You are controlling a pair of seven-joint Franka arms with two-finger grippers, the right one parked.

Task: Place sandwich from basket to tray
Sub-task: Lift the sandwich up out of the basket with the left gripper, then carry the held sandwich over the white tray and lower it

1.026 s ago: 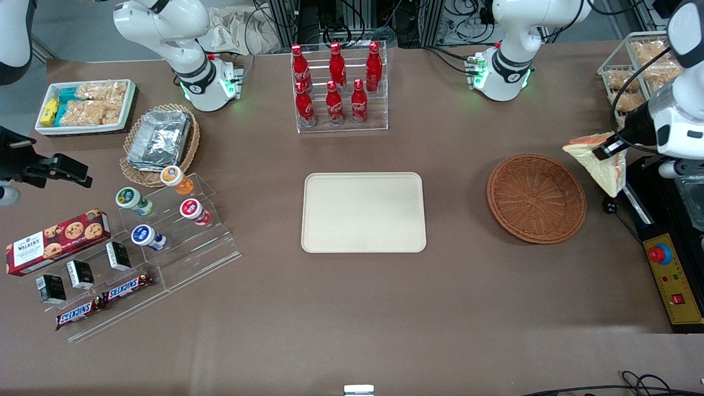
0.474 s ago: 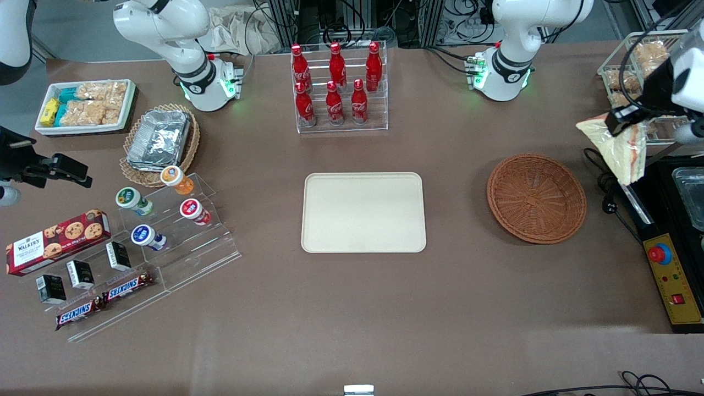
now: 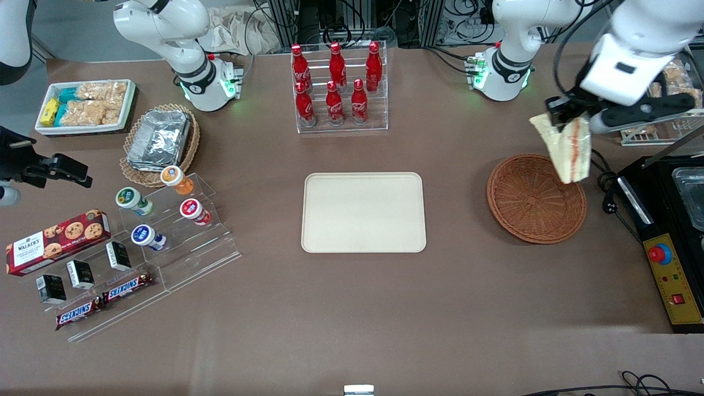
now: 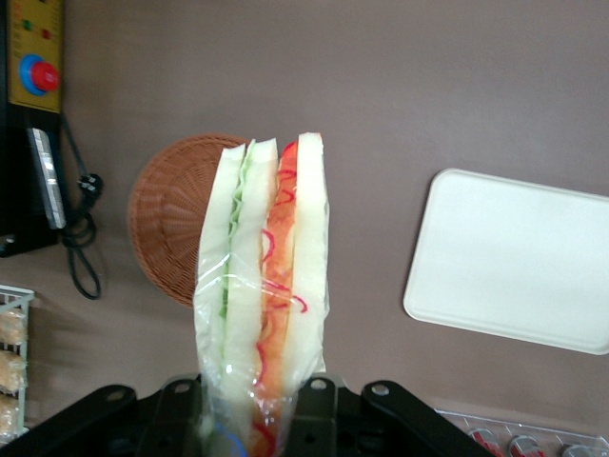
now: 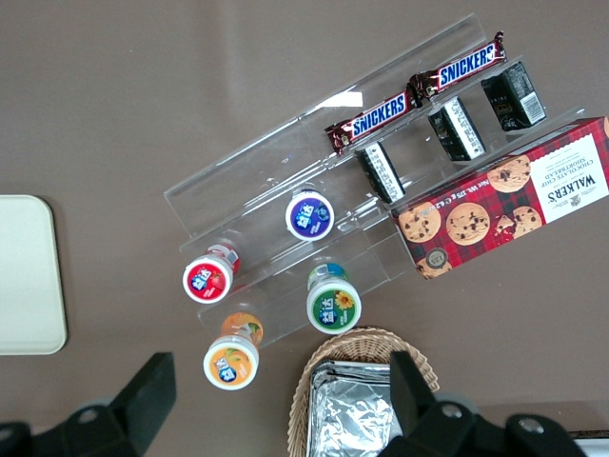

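My left gripper (image 3: 566, 113) is shut on the sandwich (image 3: 566, 146), a plastic-wrapped white-bread wedge with orange-red and green filling. It hangs in the air above the reddish-brown wicker basket (image 3: 536, 198), over the rim farther from the front camera. In the left wrist view the sandwich (image 4: 262, 286) is pinched between the gripper (image 4: 255, 419) fingers, with the basket (image 4: 166, 228) and the cream tray (image 4: 519, 257) below on the table. The tray (image 3: 363, 212) lies bare at mid-table, beside the basket toward the parked arm's end.
A rack of red cola bottles (image 3: 336, 82) stands farther from the camera than the tray. A black appliance and yellow control box (image 3: 674, 275) sit at the working arm's end, with a wire rack of bagged snacks (image 3: 660, 93). Acrylic snack shelves (image 3: 137, 242) stand toward the parked arm's end.
The left gripper has carried the sandwich from over the black appliance at the table's end toward the middle, and it now hangs above the basket's rim. The basket and tray have not moved.
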